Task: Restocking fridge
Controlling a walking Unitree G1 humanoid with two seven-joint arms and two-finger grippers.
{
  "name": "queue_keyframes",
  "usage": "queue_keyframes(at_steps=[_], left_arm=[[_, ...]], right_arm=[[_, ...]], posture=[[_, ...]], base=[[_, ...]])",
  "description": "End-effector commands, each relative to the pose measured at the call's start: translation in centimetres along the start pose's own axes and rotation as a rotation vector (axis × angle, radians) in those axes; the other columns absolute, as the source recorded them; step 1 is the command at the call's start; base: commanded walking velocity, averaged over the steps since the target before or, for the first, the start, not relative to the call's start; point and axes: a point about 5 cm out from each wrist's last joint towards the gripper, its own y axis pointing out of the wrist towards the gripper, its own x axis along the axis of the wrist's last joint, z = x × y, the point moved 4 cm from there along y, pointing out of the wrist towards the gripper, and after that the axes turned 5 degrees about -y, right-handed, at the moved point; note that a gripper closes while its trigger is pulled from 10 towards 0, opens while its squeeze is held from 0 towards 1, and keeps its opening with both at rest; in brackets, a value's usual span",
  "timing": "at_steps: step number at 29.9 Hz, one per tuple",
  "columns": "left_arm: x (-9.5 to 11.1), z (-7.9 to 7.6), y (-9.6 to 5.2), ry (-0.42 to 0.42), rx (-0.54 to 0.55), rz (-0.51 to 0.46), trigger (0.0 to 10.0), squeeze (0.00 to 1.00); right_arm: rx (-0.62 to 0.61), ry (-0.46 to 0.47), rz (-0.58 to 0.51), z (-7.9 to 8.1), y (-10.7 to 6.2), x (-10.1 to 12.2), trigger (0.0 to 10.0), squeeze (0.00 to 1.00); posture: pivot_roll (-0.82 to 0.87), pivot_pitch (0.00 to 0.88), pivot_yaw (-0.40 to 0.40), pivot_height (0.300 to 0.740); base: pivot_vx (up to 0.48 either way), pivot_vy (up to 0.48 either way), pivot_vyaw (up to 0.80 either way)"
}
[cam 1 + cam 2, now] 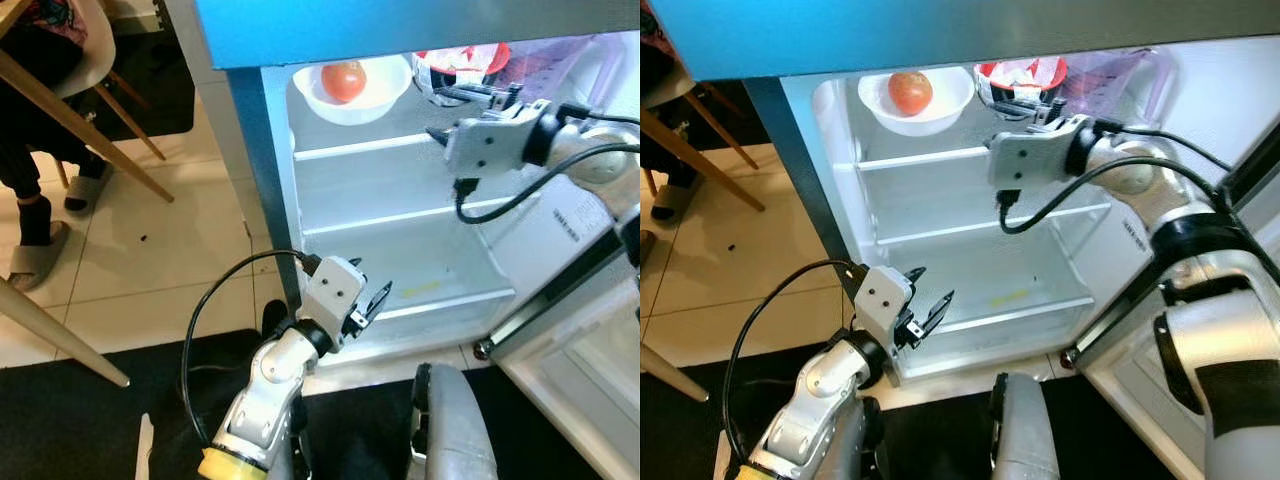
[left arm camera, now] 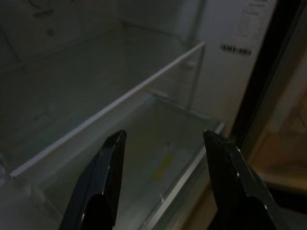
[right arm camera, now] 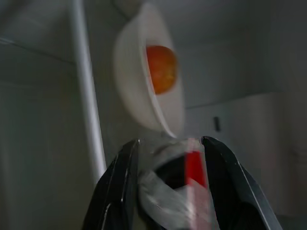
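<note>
The fridge stands open in front of me. On its top shelf (image 1: 390, 140) sits a white bowl (image 1: 372, 104) with an orange-red fruit (image 1: 344, 80) in it. Beside the bowl is a red-and-white packet (image 1: 455, 62), and my right gripper (image 1: 490, 97) reaches in at shelf height, open. In the right wrist view the packet (image 3: 177, 191) fills the gap between the two fingers, with the bowl (image 3: 139, 96) just beyond. My left gripper (image 1: 372, 305) hangs open and empty low down, in front of the bottom shelf (image 2: 158, 158).
The middle and lower glass shelves (image 1: 400, 215) are bare except for a small yellow mark (image 1: 420, 288). The fridge door (image 1: 590, 370) swings out at the right. At the left a person's legs in slippers (image 1: 35, 240) and wooden table legs (image 1: 80, 120) stand on the tiles.
</note>
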Motion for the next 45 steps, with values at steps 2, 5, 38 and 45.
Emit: queue_keyframes(at_steps=[2, 5, 38, 45], left_arm=[[-1.1, -0.2, -0.3, -0.027, 0.005, 0.034, 10.0, 0.00], [-1.6, 0.2, -0.6, -0.038, 0.024, 0.054, 10.0, 0.00], [-13.2, 5.7, -12.7, -0.141, 0.305, 0.560, 10.0, 0.00], [-15.4, 10.0, -16.7, -0.147, 0.647, 0.642, 10.0, 0.00]], right_arm=[[0.024, 0.106, 0.012, 1.8, -1.1, -0.6, 10.0, 0.00], [0.028, 0.231, 0.025, 3.7, -1.9, -0.9, 10.0, 0.00], [0.053, 1.258, 0.994, 37.5, -16.2, 0.2, 10.0, 0.00], [0.077, 1.279, 0.895, 37.8, -15.0, 2.2, 10.0, 0.00]], posture=[[-0.08, 0.181, -0.013, 0.589], [-0.08, 0.181, -0.014, 0.589], [-0.06, 0.195, 0.002, 0.589], [-0.05, 0.196, -0.010, 0.589]], base=[[0.000, 0.000, 0.00], [0.000, 0.000, 0.00], [0.000, 0.000, 0.00], [0.000, 0.000, 0.00]])
